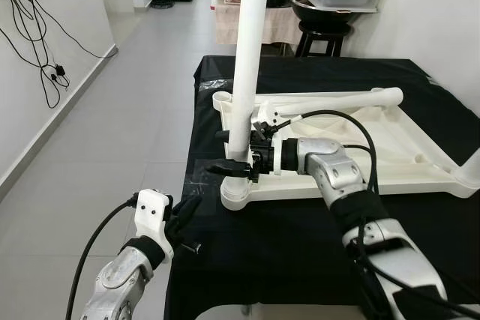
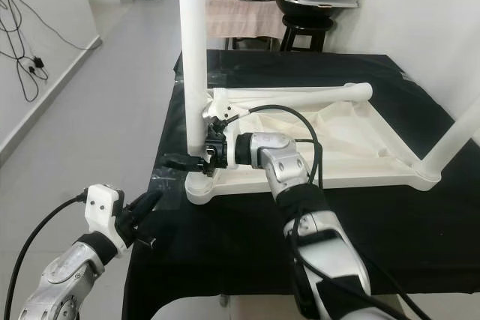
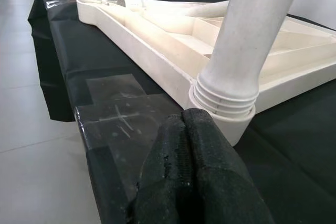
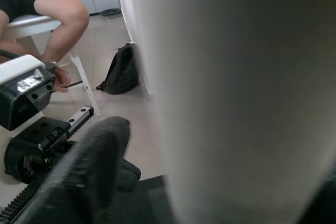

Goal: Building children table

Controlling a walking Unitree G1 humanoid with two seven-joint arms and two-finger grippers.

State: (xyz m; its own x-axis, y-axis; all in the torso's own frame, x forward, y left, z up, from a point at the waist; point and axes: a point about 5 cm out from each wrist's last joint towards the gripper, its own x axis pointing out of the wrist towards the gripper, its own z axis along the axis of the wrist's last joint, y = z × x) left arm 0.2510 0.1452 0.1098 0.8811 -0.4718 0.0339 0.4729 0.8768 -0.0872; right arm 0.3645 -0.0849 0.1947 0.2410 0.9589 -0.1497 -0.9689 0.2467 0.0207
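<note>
One upside-down white plastic children's tabletop (image 1: 390,148) is seen lying flat on the black cloth-covered work table (image 1: 300,252), its ribbed underside facing up. At its near-left corner socket a tall white cylindrical plastic leg (image 1: 247,58) is stood upright, its ringed base seated in the round corner collar (image 3: 231,114). The right gripper (image 1: 238,154) is positioned at the lower part of this upright leg, just above the collar; its two black fingers are open on either side of the leg, one finger (image 1: 226,168) being seen projecting past the leg toward the table's left edge. In the right wrist view the leg (image 4: 247,93) is seen very close, blurred, with one dark finger (image 4: 84,166) lying beside it. A second white leg (image 1: 345,99) is laid horizontally across the far side of the tabletop, and another white leg (image 2: 457,140) is angled up from the near-right corner. The left gripper (image 1: 184,211) is held low at the table's near-left edge, apart from the tabletop; in the left wrist view its padded fingers (image 3: 194,171) are pressed together with nothing between them, pointing toward the collar over a patch of clear tape (image 3: 126,114) on the cloth. A seated person's bare leg (image 4: 63,17) and a dark backpack (image 4: 123,69) on the floor are noted in the right wrist view.
</note>
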